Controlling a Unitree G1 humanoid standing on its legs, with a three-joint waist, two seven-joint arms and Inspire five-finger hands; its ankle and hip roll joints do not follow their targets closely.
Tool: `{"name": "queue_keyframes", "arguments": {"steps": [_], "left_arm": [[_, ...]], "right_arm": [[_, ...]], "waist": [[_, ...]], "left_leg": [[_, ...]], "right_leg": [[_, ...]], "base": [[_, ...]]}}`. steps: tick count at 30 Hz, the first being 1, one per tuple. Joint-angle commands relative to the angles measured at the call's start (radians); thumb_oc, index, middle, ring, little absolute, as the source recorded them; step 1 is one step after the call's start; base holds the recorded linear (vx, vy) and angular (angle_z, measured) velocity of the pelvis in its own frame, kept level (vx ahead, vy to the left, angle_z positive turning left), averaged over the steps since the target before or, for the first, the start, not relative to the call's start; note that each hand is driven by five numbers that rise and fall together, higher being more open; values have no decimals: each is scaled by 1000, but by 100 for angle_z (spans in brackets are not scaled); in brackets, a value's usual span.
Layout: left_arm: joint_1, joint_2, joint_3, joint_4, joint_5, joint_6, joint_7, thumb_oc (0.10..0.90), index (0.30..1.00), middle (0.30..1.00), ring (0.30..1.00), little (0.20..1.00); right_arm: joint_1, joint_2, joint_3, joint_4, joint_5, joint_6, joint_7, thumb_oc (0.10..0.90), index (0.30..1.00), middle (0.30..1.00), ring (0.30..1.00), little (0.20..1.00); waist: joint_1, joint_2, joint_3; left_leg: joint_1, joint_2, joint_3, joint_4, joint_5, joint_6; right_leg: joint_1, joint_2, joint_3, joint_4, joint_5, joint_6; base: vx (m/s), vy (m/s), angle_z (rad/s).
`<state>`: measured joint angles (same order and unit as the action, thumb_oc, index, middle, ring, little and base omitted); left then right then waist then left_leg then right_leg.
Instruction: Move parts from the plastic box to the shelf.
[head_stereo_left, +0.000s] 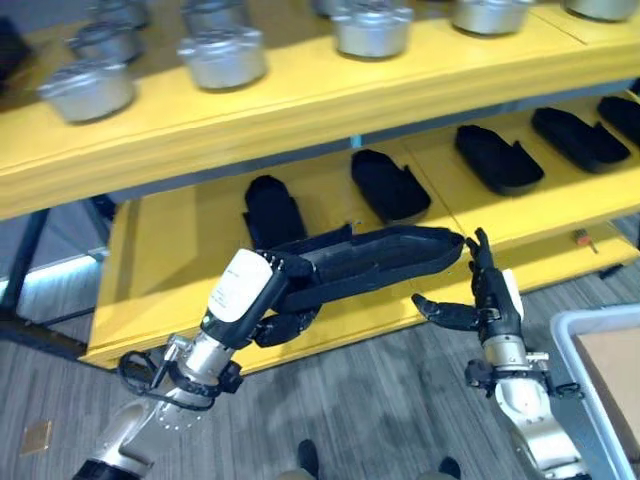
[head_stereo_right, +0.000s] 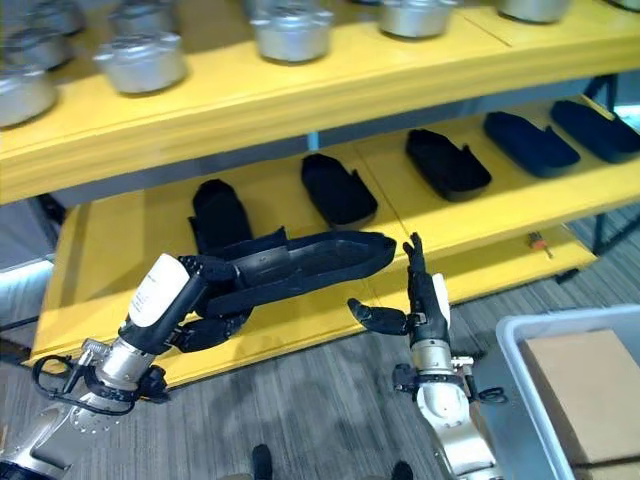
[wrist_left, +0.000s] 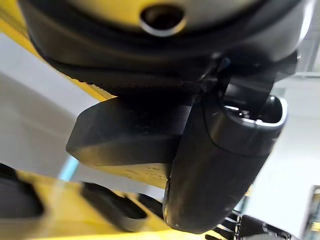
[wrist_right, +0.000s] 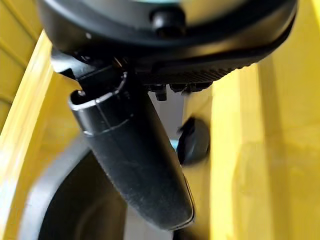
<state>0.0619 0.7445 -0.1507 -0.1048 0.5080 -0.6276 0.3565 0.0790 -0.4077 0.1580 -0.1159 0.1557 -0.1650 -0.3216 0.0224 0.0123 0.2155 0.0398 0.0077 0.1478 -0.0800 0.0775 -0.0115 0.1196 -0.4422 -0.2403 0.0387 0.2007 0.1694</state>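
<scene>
A long black part (head_stereo_left: 375, 258) is held by the left hand (head_stereo_left: 268, 295) — its fingers (head_stereo_left: 290, 325) curled over the near end, its thumb beneath — so that the part extends level from those fingers toward the right hand (head_stereo_left: 490, 300). The right hand is seen with fingers (head_stereo_left: 481, 250) straight and upright and the thumb (head_stereo_left: 440, 311) spread wide; the far tip of the part lies just beside those fingertips, though contact cannot be judged. Beyond both sets of fingers the lower board of the yellow shelf (head_stereo_left: 180, 260) is shown, on which five similar black parts (head_stereo_left: 390, 186) are laid in a row. On the upper board, metal pots (head_stereo_left: 220, 55) are ranged. A pale plastic box (head_stereo_right: 520, 345) — a cardboard piece (head_stereo_right: 580, 385) inside — is seen to the right of the right wrist.
</scene>
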Motion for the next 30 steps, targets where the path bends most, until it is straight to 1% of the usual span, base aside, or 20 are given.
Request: {"name": "queue_keyframes", "arguments": {"steps": [1,2,3,4,6,7,9,10,11,12,13,14,15,16,17,21,26,29,30], "left_arm": [[-67,8,112,-117,-87,-121,102,400,300,300,300,300],[-71,12,113,-116,-104,-124,80,400,300,300,300,300],[-72,13,113,-117,-104,-121,77,400,300,300,300,300],[-64,20,119,-117,-104,-113,84,400,300,300,300,300],[-55,26,128,-117,-110,-122,98,400,300,300,300,300],[-52,31,138,-118,-122,-127,101,400,300,300,300,300],[-62,35,137,-113,-139,-120,101,400,300,300,300,300],[-79,35,128,-100,-150,-112,108,400,300,300,300,300],[-98,29,113,-84,-149,-98,125,400,300,300,300,300],[-107,11,105,-76,-139,-86,138,400,300,300,300,300],[-108,-2,101,-73,-121,-82,145,400,300,300,300,300],[-109,-15,92,-74,-103,-77,153,400,300,300,300,300],[-111,-23,86,-75,-94,-77,157,400,300,300,300,300],[-116,-31,76,-76,-83,-78,162,400,300,300,300,300],[-116,-40,74,-76,-71,-83,165,400,300,300,300,300],[-103,-67,72,-86,-56,-100,162,400,300,300,300,300],[-84,-54,89,-104,-70,-69,206,400,300,300,300,300],[-82,-52,100,-110,-68,-33,242,400,300,300,300,300],[-75,-53,108,-114,-56,-10,258,400,300,300,300,300]], "right_arm": [[-112,-44,-19,-62,-72,-100,-80,900,1000,1000,1000,1000],[-117,-35,-17,-57,-92,-98,-92,900,1000,1000,1000,1000],[-119,-33,-15,-57,-94,-97,-93,900,1000,1000,1000,1000],[-129,-22,-10,-55,-106,-94,-98,900,1000,1000,1000,1000],[-138,-18,-6,-54,-111,-91,-106,900,1000,1000,1000,1000],[-147,-15,0,-53,-111,-82,-120,900,1000,1000,1000,1000],[-152,-16,6,-53,-122,-83,-130,900,1000,1000,1000,1000],[-155,-21,13,-55,-137,-93,-139,900,1000,1000,1000,1000],[-153,-27,20,-60,-149,-104,-144,900,1000,1000,1000,1000],[-149,-33,21,-62,-148,-116,-141,900,1000,1000,1000,1000],[-150,-36,18,-57,-141,-125,-136,900,1000,1000,1000,1000],[-149,-41,13,-51,-137,-132,-129,900,1000,1000,1000,1000],[-150,-44,7,-45,-140,-139,-128,900,1000,1000,1000,1000],[-146,-48,3,-39,-155,-148,-140,900,1000,1000,1000,1000],[-141,-47,-5,-32,-164,-156,-146,900,1000,1000,1000,1000],[-109,-46,-49,-24,-180,-161,-185,900,1000,1000,1000,1000],[-81,-58,-68,-48,-220,-168,-189,900,1000,1000,1000,1000],[-80,-68,-63,-72,-245,-154,-191,900,1000,1000,1000,1000],[-82,-76,-61,-74,-249,-162,-200,900,1000,1000,1000,1000]], "waist": [[6,20,-82],[19,17,-79],[22,15,-78],[43,12,-77],[57,11,-74],[65,12,-72],[59,12,-70],[49,10,-67],[34,4,-64],[20,-5,-62],[13,-12,-63],[0,-21,-63],[-8,-24,-65],[-22,-27,-66],[-28,-27,-68],[-42,-29,-81],[-59,-20,-93],[-62,-17,-98],[-59,-19,-101]], "left_leg": [[47,74,10,13,-92,-9],[48,57,28,13,-100,6],[49,54,36,13,-103,9],[68,44,79,2,-123,14],[74,35,104,-2,-129,22],[77,27,112,-1,-140,30],[72,17,104,0,-144,43],[54,14,107,8,-132,55],[51,5,95,7,-132,58],[48,-4,84,6,-126,48],[43,-13,82,7,-122,44],[44,-27,74,14,-128,41],[38,-34,70,22,-128,41],[32,-44,60,36,-135,44],[29,-47,58,44,-139,46],[20,-59,63,63,-153,49],[35,-59,82,58,-162,49],[46,-56,90,47,-161,47],[52,-54,98,42,-161,44]], "right_leg": [[-47,131,-29,34,-192,2],[-54,111,-61,53,-166,5],[-58,105,-71,61,-156,7],[-67,78,-135,96,-126,30],[-69,70,-166,119,-123,38],[-71,87,-170,148,-153,35],[-79,135,-147,169,-197,17],[-96,195,-131,172,-227,-15],[-104,268,-94,166,-266,-37],[-91,338,-63,119,-290,-70],[-86,366,-45,76,-275,-81],[-78,396,-9,22,-256,-85],[-79,410,20,-6,-240,-90],[-78,422,63,-31,-227,-94],[-76,426,81,-39,-221,-97],[-68,422,103,-64,-207,-90],[-61,418,112,-76,-207,-86],[-53,414,105,-86,-206,-84],[-49,410,96,-88,-206,-83]], "base": [[-98,443,58],[-74,276,34],[-69,336,13],[-32,212,-2],[-51,219,-36],[-53,196,-48],[-49,135,-28],[-45,125,-14],[-10,148,5],[61,122,17],[80,91,29],[56,62,16],[67,66,10],[44,65,7],[45,56,10],[63,52,10],[75,47,2],[79,12,0],[89,-16,3]]}}
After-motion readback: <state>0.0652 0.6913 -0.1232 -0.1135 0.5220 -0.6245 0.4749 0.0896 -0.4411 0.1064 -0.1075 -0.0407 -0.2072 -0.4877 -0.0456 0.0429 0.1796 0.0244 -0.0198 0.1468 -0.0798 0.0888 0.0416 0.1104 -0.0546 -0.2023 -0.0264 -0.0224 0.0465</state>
